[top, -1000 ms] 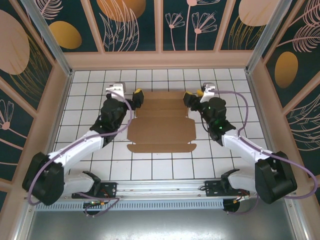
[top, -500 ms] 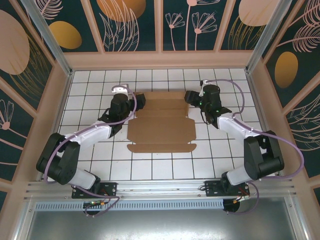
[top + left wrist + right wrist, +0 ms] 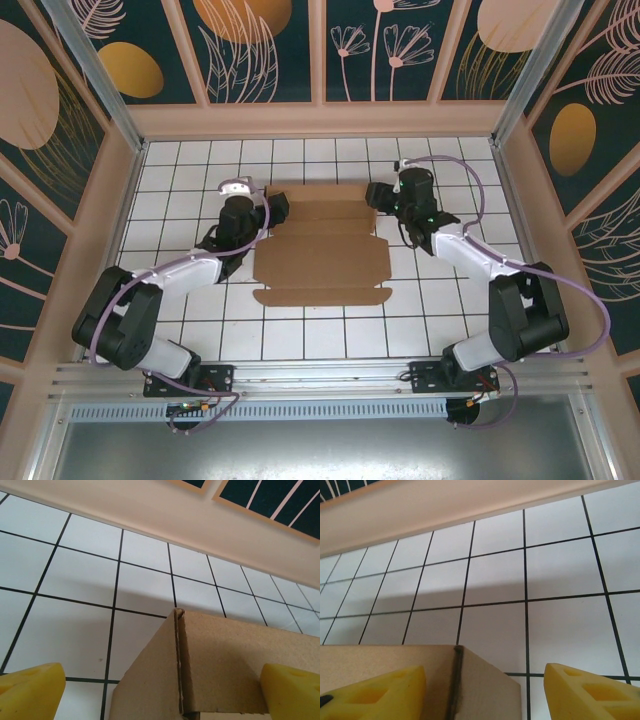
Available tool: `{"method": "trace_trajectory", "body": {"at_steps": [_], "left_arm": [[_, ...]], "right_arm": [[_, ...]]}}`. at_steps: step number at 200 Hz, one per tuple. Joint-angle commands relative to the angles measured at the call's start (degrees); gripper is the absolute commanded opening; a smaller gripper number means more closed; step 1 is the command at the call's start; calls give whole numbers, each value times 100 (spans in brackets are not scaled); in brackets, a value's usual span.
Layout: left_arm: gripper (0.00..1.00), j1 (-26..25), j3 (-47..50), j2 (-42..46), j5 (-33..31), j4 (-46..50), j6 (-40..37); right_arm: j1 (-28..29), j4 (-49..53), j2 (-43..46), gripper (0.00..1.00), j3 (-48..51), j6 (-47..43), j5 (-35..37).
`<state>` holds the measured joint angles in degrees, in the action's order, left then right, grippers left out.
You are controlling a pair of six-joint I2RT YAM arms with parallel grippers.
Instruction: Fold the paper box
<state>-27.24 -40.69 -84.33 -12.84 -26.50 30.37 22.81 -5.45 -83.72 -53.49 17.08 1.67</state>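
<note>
- The paper box [image 3: 322, 262] sits mid-desk [image 3: 170, 180]. Near half lies flat, far corners stand up off the tiles.
- My left claw [image 3: 274, 209] is at the far-left corner, spread wide and gripping nothing, with the cardboard corner between its fingers.
- Right claw [image 3: 377, 196] is at the far-right corner, also released, one finger clear of the card.
- Feels like the side-wall step. Next I'd squeeze both walls upright evenly so the creases hold.
</note>
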Motion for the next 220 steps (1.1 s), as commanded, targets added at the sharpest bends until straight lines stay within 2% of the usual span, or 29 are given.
{"method": "trace_trajectory", "body": {"at_steps": [1,11,37,63,93,144,220], "left_arm": [[99,62,-453,364,-130,587,-443],[99,58,-641,498,-150,786,-555],[99,68,-1014,845,-216,1321,-738],[99,60,-1107,1209,-78,1674,-703],[99,60,-1105,1501,124,1969,-590],[99,58,-1143,1943,176,2316,-540],[99,61,-1866,2366,16,2650,-687]], "right_arm": [[206,699,107,63,-715,-440,-25],[287,979,-30,60,-1017,-587,-249],[389,1550,-404,37,-1585,-726,-922],[391,1918,-788,22,-1907,-819,-1356],[391,2038,-1085,19,-2056,-799,-1379],[309,2044,-1528,21,-2245,-698,-1286],[-465,2256,-3123,22,-3468,-447,-1293]]}}
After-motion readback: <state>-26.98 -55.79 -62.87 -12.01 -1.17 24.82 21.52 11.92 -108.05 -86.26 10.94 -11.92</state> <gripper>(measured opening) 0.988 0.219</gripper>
